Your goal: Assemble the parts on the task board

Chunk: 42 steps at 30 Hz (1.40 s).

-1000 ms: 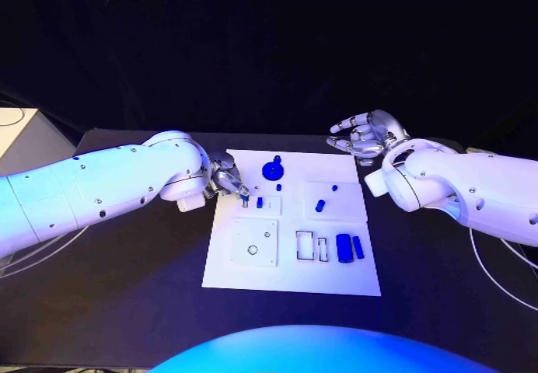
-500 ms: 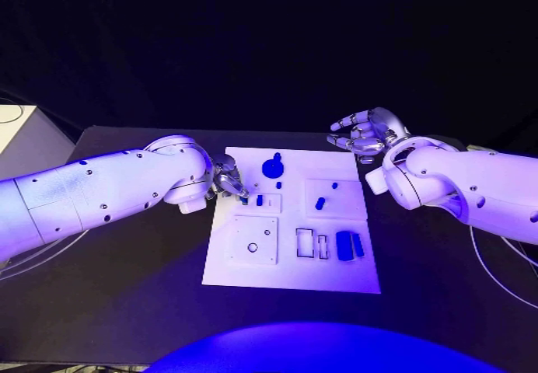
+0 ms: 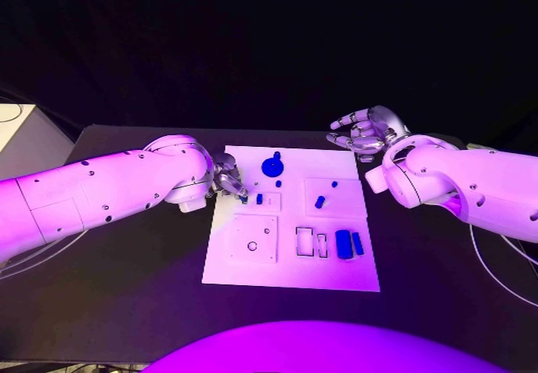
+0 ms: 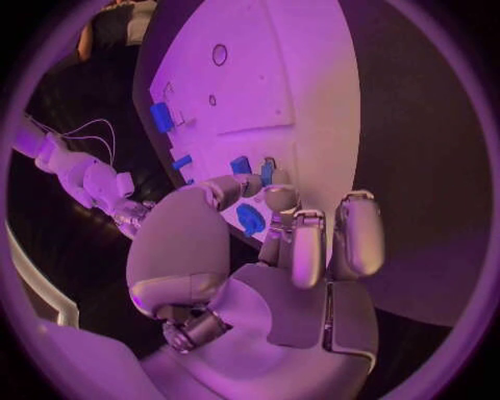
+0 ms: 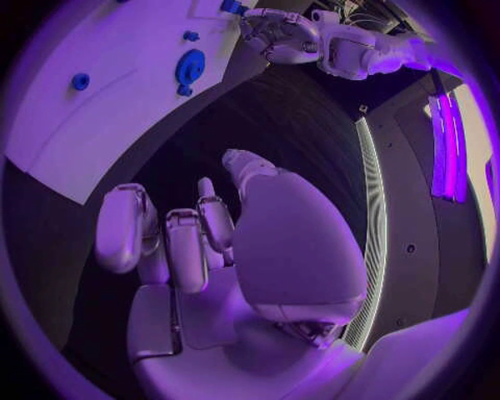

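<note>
task board (image 3: pixel 294 264): 1 | blue parts (image 3: pixel 343 244): 8 | robot hands: 2

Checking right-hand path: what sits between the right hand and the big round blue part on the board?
Head view: bare white task board and black table between right hand and round blue part.

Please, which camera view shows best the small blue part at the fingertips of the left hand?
The left wrist view: the small blue part appears large there, at the fingertips of the left hand, over the task board. The head view shows it tiny, partly hidden by the fingers. The right wrist view shows a blue speck near the circle's rim.
</note>
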Each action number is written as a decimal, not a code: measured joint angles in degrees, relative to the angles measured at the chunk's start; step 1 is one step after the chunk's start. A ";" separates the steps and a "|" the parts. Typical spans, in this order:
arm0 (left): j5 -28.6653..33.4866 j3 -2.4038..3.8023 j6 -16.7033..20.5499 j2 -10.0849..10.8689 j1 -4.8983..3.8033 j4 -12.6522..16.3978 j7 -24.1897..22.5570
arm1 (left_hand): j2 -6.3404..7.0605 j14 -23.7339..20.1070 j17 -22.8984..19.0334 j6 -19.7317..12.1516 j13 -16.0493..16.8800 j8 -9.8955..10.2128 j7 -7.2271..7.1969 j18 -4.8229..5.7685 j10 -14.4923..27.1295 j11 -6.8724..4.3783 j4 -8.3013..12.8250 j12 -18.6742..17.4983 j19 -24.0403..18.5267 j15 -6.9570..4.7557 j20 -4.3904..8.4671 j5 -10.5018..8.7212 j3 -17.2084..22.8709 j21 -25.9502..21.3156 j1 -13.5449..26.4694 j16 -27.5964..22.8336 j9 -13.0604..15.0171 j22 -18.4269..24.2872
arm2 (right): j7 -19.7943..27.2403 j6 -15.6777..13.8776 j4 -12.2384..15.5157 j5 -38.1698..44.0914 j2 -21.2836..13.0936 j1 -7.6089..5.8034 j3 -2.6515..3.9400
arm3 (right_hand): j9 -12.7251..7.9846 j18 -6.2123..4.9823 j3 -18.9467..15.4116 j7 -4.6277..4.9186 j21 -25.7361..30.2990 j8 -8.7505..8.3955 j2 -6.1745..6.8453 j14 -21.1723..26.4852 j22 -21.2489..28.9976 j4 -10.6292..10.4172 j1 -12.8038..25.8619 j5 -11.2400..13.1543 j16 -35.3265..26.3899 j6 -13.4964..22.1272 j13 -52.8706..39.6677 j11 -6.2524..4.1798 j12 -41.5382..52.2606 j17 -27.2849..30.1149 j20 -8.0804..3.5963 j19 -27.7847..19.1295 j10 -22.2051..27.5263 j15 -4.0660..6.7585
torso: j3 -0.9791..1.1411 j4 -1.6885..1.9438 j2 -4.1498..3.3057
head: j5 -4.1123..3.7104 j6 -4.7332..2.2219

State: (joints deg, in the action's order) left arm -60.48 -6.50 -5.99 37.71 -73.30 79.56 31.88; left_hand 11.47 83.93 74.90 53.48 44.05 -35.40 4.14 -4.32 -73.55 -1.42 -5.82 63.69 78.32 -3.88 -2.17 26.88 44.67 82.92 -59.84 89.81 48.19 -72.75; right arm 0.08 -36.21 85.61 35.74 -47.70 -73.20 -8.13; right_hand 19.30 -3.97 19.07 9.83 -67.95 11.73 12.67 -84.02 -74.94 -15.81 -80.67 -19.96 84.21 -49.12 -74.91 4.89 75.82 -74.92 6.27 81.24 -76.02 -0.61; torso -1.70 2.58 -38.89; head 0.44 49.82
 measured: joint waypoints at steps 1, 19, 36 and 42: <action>-0.13 0.00 -0.03 -0.01 0.00 0.01 0.00 | 0.00 0.00 0.00 0.00 0.00 0.01 0.00 0.00 0.00 0.00 0.00 0.00 0.00 0.00 0.00 0.00 0.00 0.00 0.00 0.00 0.00 0.00 | 0.00 0.01 0.00 0.01 0.00 0.00 0.00 | 0.00 0.00 0.00 0.00 0.00 0.00 0.00 0.00 0.00 0.00 0.00 0.00 0.00 0.00 0.00 0.00 0.00 0.00 0.00 0.00 0.00 0.00 | 0.00 0.00 0.01 | 0.00 0.03; -1.02 -0.01 -1.02 0.17 0.04 0.32 0.00 | -0.02 0.00 0.00 0.05 0.08 -0.07 -0.06 -0.01 0.00 0.02 0.16 0.00 0.00 0.00 0.00 -0.01 -0.16 0.00 -0.02 0.00 -0.04 0.00 | 0.00 0.07 -0.02 0.07 -0.03 0.07 0.00 | 0.00 0.00 0.33 0.00 -0.01 0.34 0.00 0.00 0.01 0.01 0.00 0.00 0.00 0.00 0.01 0.00 0.00 0.01 0.00 0.00 0.00 0.00 | 0.01 0.00 0.01 | -0.09 0.19; -1.09 0.00 -1.18 0.08 0.04 0.16 -0.09 | -0.03 0.00 0.00 0.05 0.08 -0.04 -0.06 -0.01 0.00 0.03 0.16 0.00 -0.01 0.00 0.00 -0.06 -0.16 0.00 -0.03 0.00 -0.06 0.00 | 0.00 0.10 -0.04 0.11 -0.04 0.15 0.00 | 0.04 0.00 0.33 0.00 -0.01 0.34 0.00 0.00 0.03 0.01 0.00 0.00 0.00 0.00 -0.03 0.00 0.00 0.01 0.00 0.00 0.00 0.00 | 0.01 0.01 0.01 | -0.12 0.19; -1.16 0.00 -1.36 -0.31 0.04 -0.13 -0.07 | -0.10 0.21 0.00 0.07 0.33 -0.01 -0.08 -0.01 -0.30 0.05 0.17 0.03 -0.01 -0.20 0.00 0.11 -0.16 0.00 -0.11 0.00 0.05 -0.06 | 0.00 0.10 -0.02 0.13 -0.05 0.16 0.00 | 0.04 0.00 0.32 0.00 -0.03 0.34 0.00 0.00 0.03 0.00 0.00 0.00 0.00 0.00 -0.03 0.00 0.00 0.01 0.00 0.00 0.00 0.00 | 0.02 0.01 0.01 | -0.16 0.19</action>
State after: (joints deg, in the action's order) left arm -61.64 -6.50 -7.35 37.40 -73.25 79.43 31.81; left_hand 11.36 84.15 74.91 53.55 44.37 -35.41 4.06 -4.32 -73.85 -1.37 -5.65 63.71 78.31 -4.08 -2.17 26.99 44.51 82.92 -59.95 89.81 48.25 -72.80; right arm 0.09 -36.10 85.59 35.87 -47.74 -73.04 -8.13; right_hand 19.33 -3.96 19.39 9.82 -67.98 12.07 12.67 -84.02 -74.91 -15.80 -80.67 -19.96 84.21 -49.12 -74.94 4.89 75.82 -74.91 6.27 81.24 -76.02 -0.61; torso -1.69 2.59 -38.89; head 0.28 50.01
